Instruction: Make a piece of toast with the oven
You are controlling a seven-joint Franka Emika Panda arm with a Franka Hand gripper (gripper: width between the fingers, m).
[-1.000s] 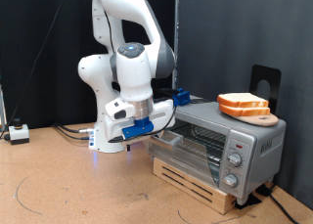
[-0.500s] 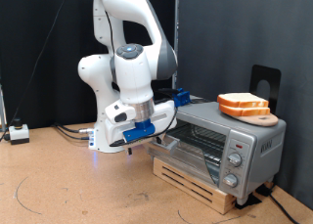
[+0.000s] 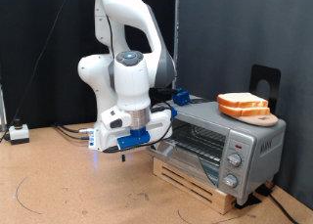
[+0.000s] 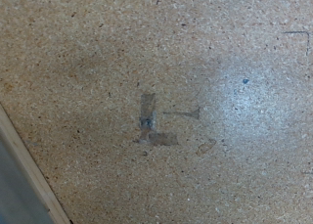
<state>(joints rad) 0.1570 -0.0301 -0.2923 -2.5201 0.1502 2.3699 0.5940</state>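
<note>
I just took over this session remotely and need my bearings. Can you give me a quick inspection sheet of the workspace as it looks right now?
Surface: particle-board table; the wrist view shows bare board with a taped L-shaped mark.
Job's things: oven sits on a wooden pallet, its door appears open; two bread slices are stacked on a round wooden board on the oven's top.
Clutter: small white box at the exterior view's left edge.
Gripper: hand hangs over the table just left of the oven front; fingers visible only in the exterior view, nothing seen held.
Cables: cables run along the table behind the arm.
Surroundings: black backdrop; black stand behind the oven.
</note>
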